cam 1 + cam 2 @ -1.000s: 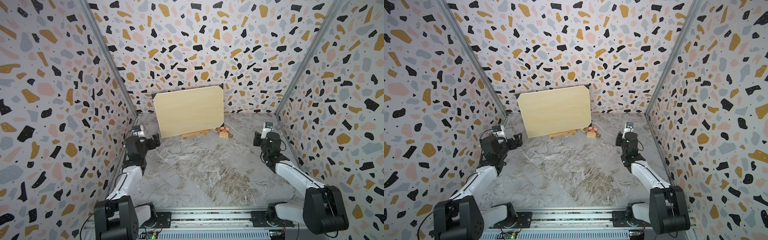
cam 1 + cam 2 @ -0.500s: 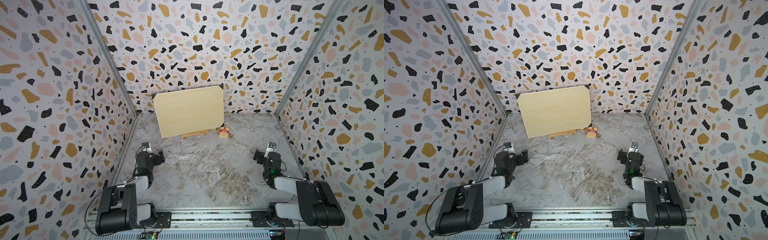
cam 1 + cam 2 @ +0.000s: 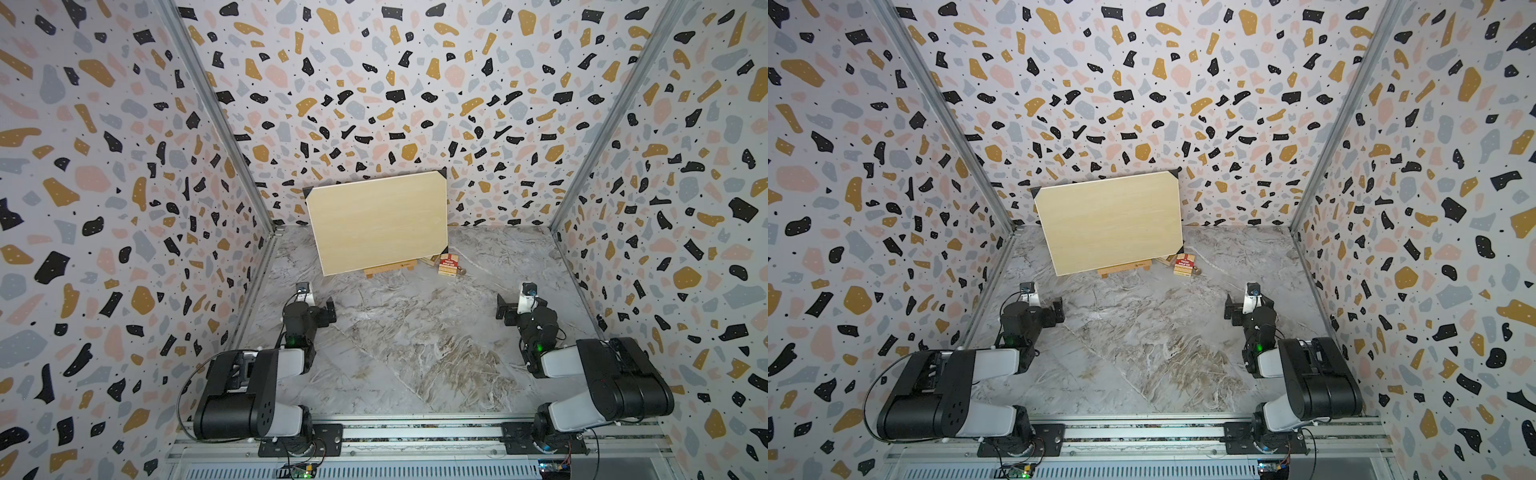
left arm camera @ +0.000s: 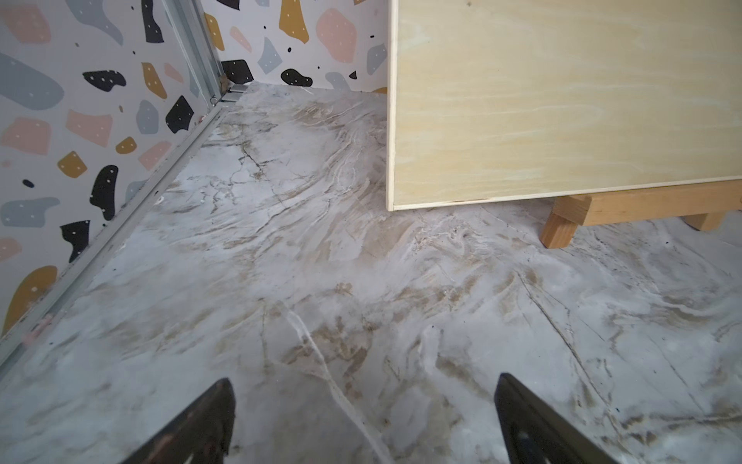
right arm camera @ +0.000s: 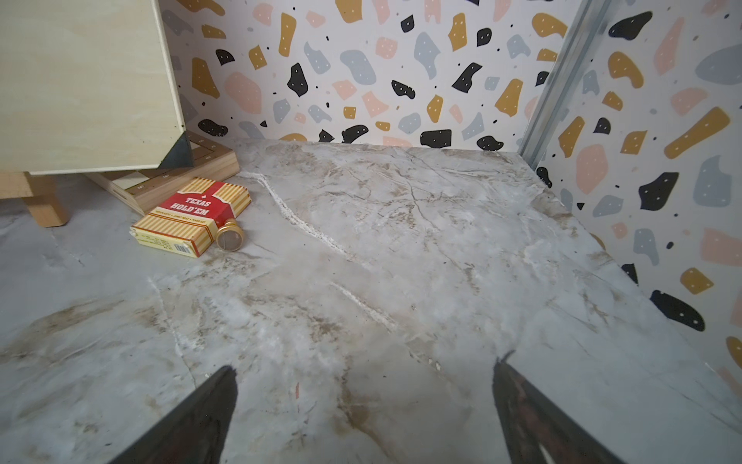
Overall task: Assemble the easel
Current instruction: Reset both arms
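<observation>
Left claw: spread wide, nothing between the fingers, low over the bare marbled worktop. Right claw: likewise wide apart and empty, low over the worktop, facing the left claw across a bare stretch.

Far ahead of both claws, by the back wall and closer to the left claw's side: the easel, standing upright. Mostly hidden behind a pale board resting on its ledge. Only the light-orange ledge and two short feet visible below the board's lower edge. Well apart from both claws, touched by neither.

Board askew on the ledge, with the corner nearest the left claw dipping low towards the worktop. Cannot tell whether touching it. Black corner pieces visible on three of the board's corners in both top views.

Ahead of the right claw and off to its left: a red-and-cream card box lying flat. Just beside the box's near corner, a small gold-rimmed round thing, too small to name. Behind the card box, a flat wooden box, partly under the board's black lower corner. Further left again, one foot of the easel.
</observation>
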You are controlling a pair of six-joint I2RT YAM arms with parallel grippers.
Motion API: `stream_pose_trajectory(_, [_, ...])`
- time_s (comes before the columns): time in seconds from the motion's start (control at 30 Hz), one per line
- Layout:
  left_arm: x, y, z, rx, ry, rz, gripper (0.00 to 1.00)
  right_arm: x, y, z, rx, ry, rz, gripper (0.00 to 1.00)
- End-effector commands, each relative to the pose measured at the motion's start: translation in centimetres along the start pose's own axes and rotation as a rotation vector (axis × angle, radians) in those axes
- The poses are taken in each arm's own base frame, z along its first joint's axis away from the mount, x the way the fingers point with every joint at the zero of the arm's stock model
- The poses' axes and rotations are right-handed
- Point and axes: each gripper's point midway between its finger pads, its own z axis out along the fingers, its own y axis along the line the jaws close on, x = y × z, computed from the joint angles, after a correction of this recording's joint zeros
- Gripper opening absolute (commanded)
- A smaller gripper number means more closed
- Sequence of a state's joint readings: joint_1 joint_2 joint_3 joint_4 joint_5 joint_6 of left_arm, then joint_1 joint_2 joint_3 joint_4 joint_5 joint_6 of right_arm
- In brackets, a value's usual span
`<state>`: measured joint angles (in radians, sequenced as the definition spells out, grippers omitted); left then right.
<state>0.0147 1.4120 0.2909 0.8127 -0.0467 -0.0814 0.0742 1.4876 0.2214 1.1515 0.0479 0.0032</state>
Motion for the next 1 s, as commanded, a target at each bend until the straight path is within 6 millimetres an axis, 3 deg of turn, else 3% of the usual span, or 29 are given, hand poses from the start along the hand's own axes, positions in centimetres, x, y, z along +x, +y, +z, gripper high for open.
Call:
stream_pose_trajectory(0.0, [-1.6,0.6,0.1,-0.041,-0.049,0.012,0.99,-1.5,0.2,0.0,-0.009,-0.054,-0.013,1.0])
stream_pose_trajectory(0.47, [-1.6,-0.1,0.3,-0.055,-0.033,0.057,0.99,-1.5,0.2,0.0,-0.01,-0.053,-0.013,1.0])
stream_pose_trajectory(0.57, [-1.2,-3.6,-0.3,0.15,-0.047,0.15,0.99,-1.5,0.2,0.0,-0.009,-0.053,-0.012,1.0])
stream_pose_trajectory(0.63, [-1.3,-4.5,-1.0,0.2,-0.082,0.173,0.99,-1.5,0.2,0.0,-0.01,-0.053,-0.013,1.0])
stream_pose_trajectory(0.73, [-1.6,0.5,0.2,-0.093,-0.033,0.039,0.99,-1.5,0.2,0.0,-0.009,-0.053,-0.012,1.0])
stream_pose_trajectory(0.77, [-1.5,0.7,0.1,-0.103,-0.035,0.039,0.99,-1.5,0.2,0.0,-0.01,-0.053,-0.012,1.0])
stream_pose_trajectory(0.87, [-1.4,-1.9,0.5,0.044,-0.013,0.106,0.99,-1.5,0.2,0.0,-0.012,-0.052,-0.013,1.0])
stream_pose_trajectory(0.97, [-1.5,-1.9,0.5,0.047,-0.019,0.098,0.99,-1.5,0.2,0.0,-0.011,-0.052,-0.013,1.0])
